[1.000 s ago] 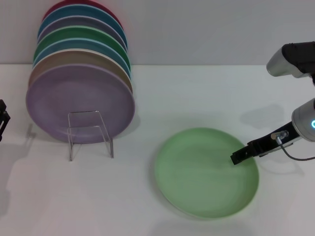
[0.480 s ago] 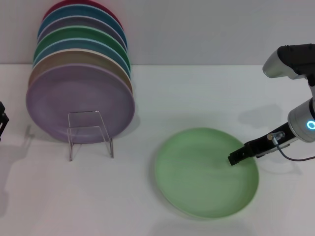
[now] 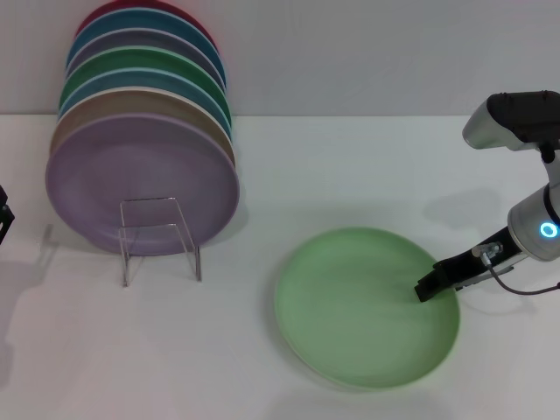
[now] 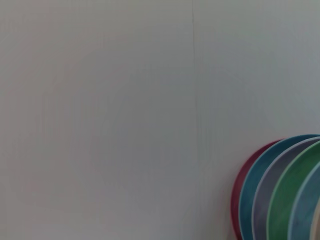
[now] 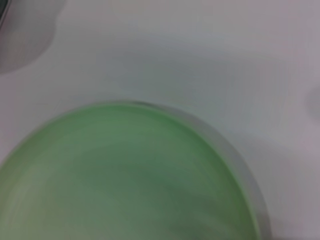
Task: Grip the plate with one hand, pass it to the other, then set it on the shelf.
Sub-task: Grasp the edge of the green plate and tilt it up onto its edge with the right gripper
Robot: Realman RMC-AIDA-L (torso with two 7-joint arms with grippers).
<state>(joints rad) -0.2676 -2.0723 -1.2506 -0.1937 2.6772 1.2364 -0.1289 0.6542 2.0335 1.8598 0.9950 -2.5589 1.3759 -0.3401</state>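
Note:
The light mint-green plate [image 3: 366,304] lies flat on the white table, right of centre. It also fills the lower part of the right wrist view [image 5: 125,175]. My right gripper [image 3: 426,289], on the arm with the blue ring, reaches in from the right, its black tip over the plate's right rim. My left gripper [image 3: 3,214] shows only as a black bit at the far left edge, away from the plate. The wire shelf [image 3: 160,238] stands at the left with its bent front support toward me.
Several coloured plates [image 3: 144,131] lean upright on the wire rack, a lilac one [image 3: 140,179] in front. Their rims show in the left wrist view [image 4: 280,200] against a plain wall. Bare white table lies between the rack and the green plate.
The right gripper's tip first moved a little further over the plate, then drew back toward the plate's right rim and slightly lower. The plate has not moved.

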